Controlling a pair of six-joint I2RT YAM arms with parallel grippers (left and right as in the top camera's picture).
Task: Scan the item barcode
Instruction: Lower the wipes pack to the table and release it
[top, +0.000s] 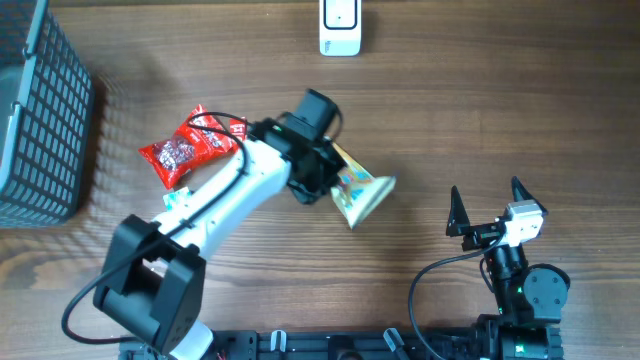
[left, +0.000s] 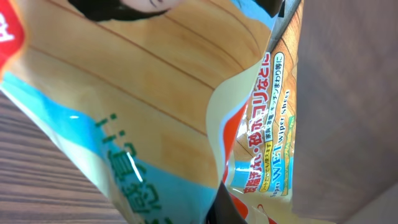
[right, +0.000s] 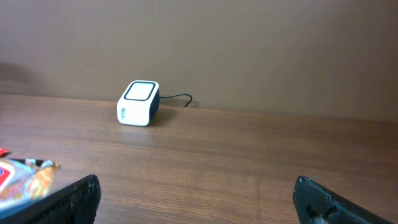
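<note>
The item is a yellow and blue wipes packet (top: 362, 192) with Japanese print, held just above the middle of the table. My left gripper (top: 330, 175) is shut on its left end. The packet (left: 143, 93) fills the left wrist view, with one dark finger (left: 227, 208) pressed against it at the bottom. No barcode shows on the faces in view. The white scanner (top: 340, 27) stands at the table's far edge, well away from the packet; it appears as a scanner (right: 138, 102) with a black cable. My right gripper (top: 486, 197) rests open and empty at the front right, fingers (right: 78, 199) wide apart.
A red snack bag (top: 193, 146) lies on the table left of my left arm. A dark mesh basket (top: 40, 120) stands at the far left edge. A crinkled packet edge (right: 25, 177) shows at the lower left of the right wrist view.
</note>
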